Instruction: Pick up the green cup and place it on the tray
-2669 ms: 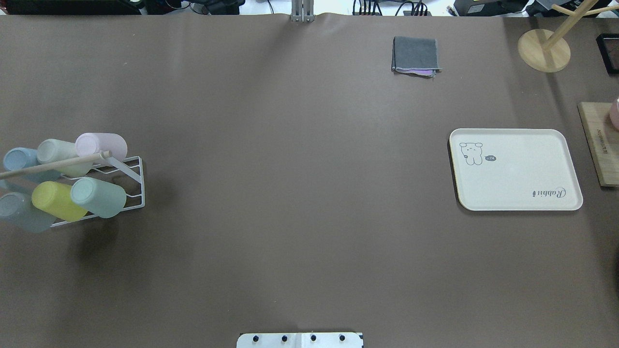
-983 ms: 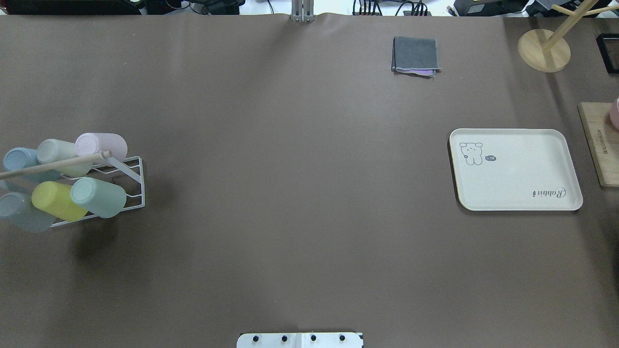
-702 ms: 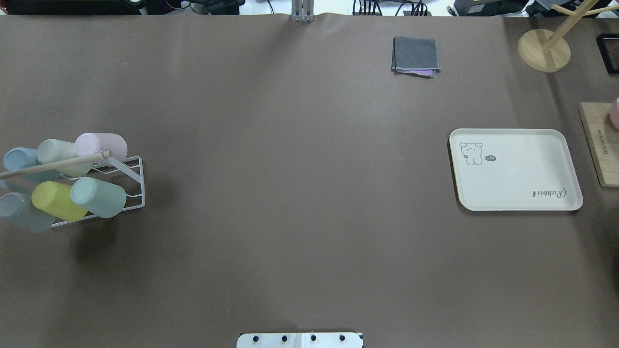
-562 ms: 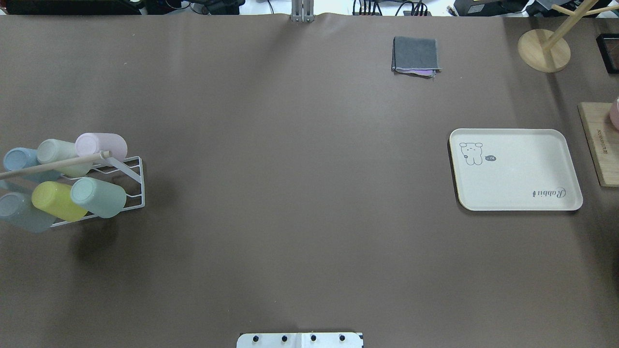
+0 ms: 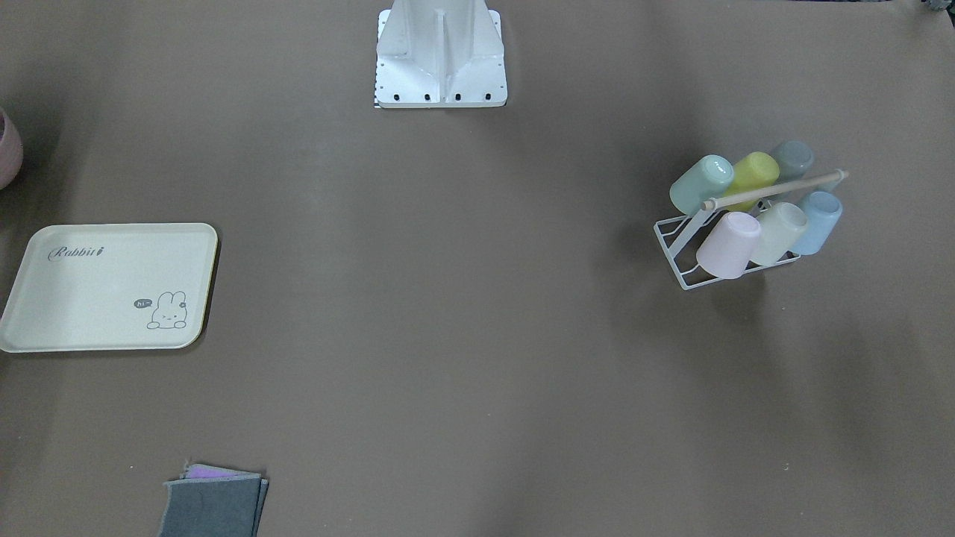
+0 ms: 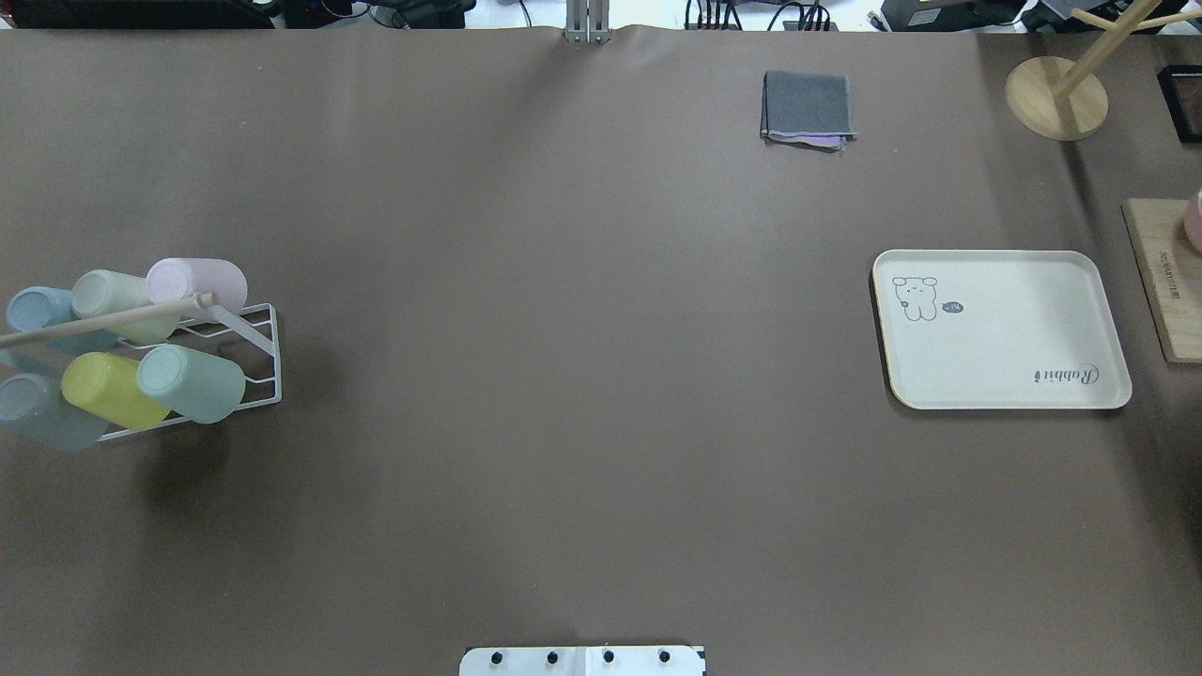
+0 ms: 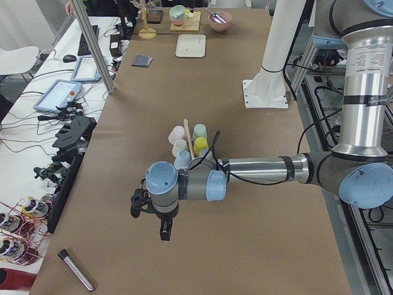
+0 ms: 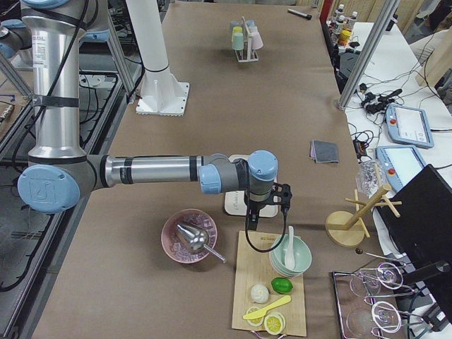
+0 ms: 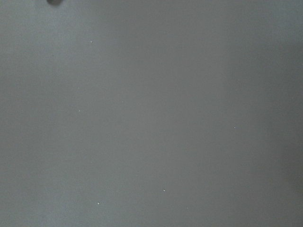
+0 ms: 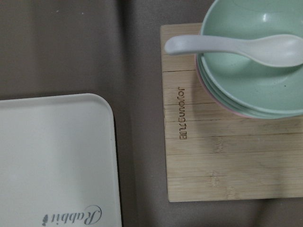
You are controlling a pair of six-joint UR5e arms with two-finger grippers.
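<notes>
The green cup [image 6: 192,383] sits mouth-down on a peg of the white wire rack [image 6: 263,352] at the table's left, next to a yellow-green cup [image 6: 113,390]; it also shows in the front view [image 5: 700,184]. The cream Rabbit tray [image 6: 1000,329] lies bare at the right, and its corner shows in the right wrist view [image 10: 52,156]. My left gripper [image 7: 164,232] hangs over bare table beyond the rack. My right gripper [image 8: 251,222] hangs over the tray's outer edge. Both show only in side views, so I cannot tell if they are open or shut.
The rack also holds pink [image 6: 197,282], cream [image 6: 113,296] and blue [image 6: 38,310] cups. A folded grey cloth [image 6: 808,108] lies at the far side. A wooden board [image 10: 227,142] with stacked green bowls [image 10: 255,56] and a spoon lies right of the tray. A wooden stand [image 6: 1056,94] is at the far right corner.
</notes>
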